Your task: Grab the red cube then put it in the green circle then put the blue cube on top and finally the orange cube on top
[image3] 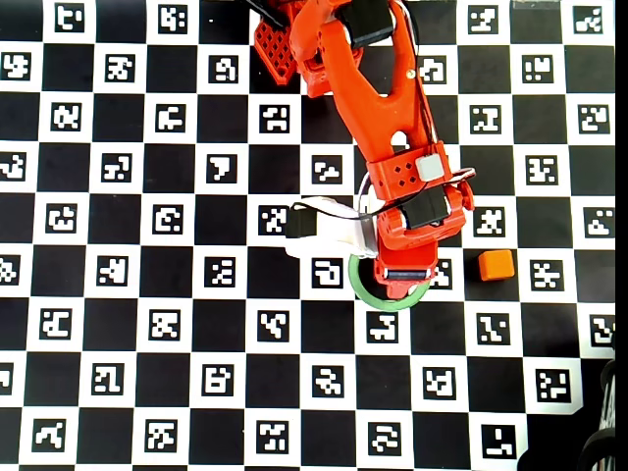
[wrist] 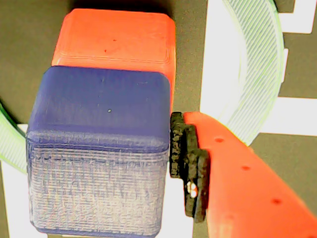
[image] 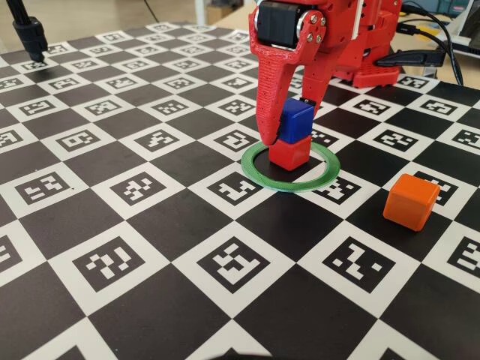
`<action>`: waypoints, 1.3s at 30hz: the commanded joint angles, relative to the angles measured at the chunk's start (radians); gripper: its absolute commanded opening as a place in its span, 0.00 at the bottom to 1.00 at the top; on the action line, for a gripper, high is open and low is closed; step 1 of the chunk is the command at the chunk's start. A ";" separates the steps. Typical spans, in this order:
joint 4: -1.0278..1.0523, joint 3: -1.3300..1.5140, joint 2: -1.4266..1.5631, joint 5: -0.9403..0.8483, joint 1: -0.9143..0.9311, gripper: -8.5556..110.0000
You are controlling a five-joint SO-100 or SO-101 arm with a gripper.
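Note:
The red cube (image: 289, 154) sits inside the green circle (image: 259, 174), a flat ring on the marker board. The blue cube (image: 296, 120) rests on top of it, shifted slightly toward the back right. My red gripper (image: 289, 124) reaches down around the blue cube; one finger runs down its left side to the red cube. In the wrist view the black pad (wrist: 188, 158) of the one visible finger touches the blue cube (wrist: 99, 148), with the red cube (wrist: 116, 39) below and the ring (wrist: 257, 74) beside. The orange cube (image: 410, 201) lies alone to the right, outside the ring.
The board is a black-and-white checker of markers. The arm's base (image: 367, 45) and cables (image: 442, 45) stand at the back right. A black stand (image: 30, 34) is at the back left. In the overhead view the arm (image3: 392, 177) hides both stacked cubes; the orange cube (image3: 496, 265) lies right of it.

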 commanded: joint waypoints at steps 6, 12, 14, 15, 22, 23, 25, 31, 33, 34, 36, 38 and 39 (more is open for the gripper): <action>0.012 -0.002 0.067 -0.006 -0.006 0.47; 0.014 0.002 0.071 -0.005 -0.006 0.49; 0.014 0.002 0.075 -0.003 -0.006 0.50; 0.015 0.002 0.081 0.000 -0.006 0.50; 0.054 0.005 0.163 0.021 -0.003 0.50; 0.060 0.008 0.178 0.021 -0.005 0.50; 0.069 0.012 0.204 0.018 -0.005 0.50; 0.109 0.014 0.287 0.011 -0.008 0.50; 0.127 0.012 0.314 0.011 -0.011 0.50; 0.138 0.008 0.327 0.014 -0.011 0.50; 0.172 -0.012 0.336 0.040 -0.012 0.50; 0.210 -0.040 0.334 0.046 -0.012 0.50; 0.233 -0.058 0.327 0.055 -0.009 0.49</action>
